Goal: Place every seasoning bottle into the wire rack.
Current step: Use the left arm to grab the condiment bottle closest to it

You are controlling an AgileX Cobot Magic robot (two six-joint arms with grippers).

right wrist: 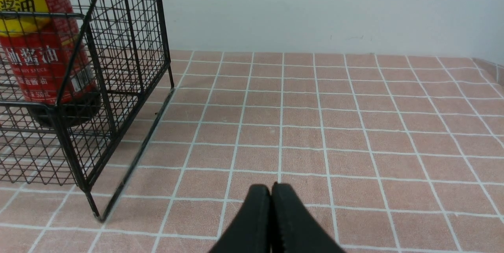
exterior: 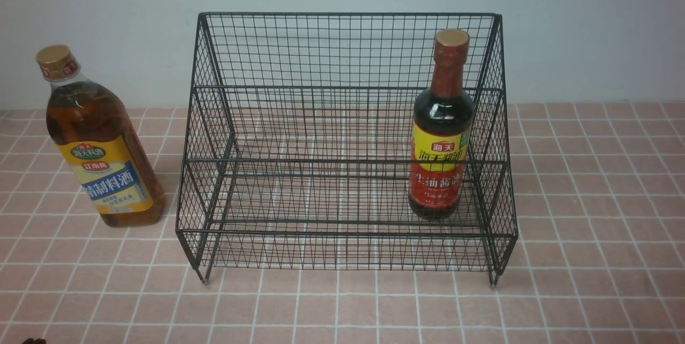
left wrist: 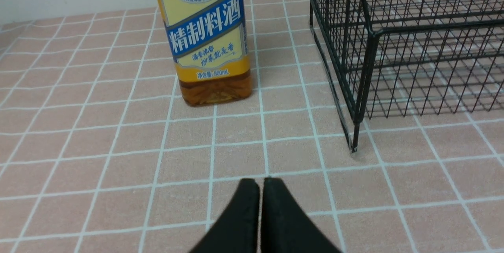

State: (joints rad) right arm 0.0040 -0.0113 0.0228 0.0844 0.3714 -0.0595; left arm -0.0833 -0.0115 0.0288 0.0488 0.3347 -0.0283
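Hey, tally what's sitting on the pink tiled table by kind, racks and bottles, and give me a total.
Racks: 1, a black wire-mesh stepped rack.
Seasoning bottles: 2, a broad clear bottle of amber liquid with a gold cap beside the rack, and a slim dark soy-sauce bottle with a red-yellow label inside it.
Total: 3.

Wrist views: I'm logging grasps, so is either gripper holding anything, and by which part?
Nothing is held. The left gripper and the right gripper are both shut empty; the amber bottle stands untouched beside the wire rack.
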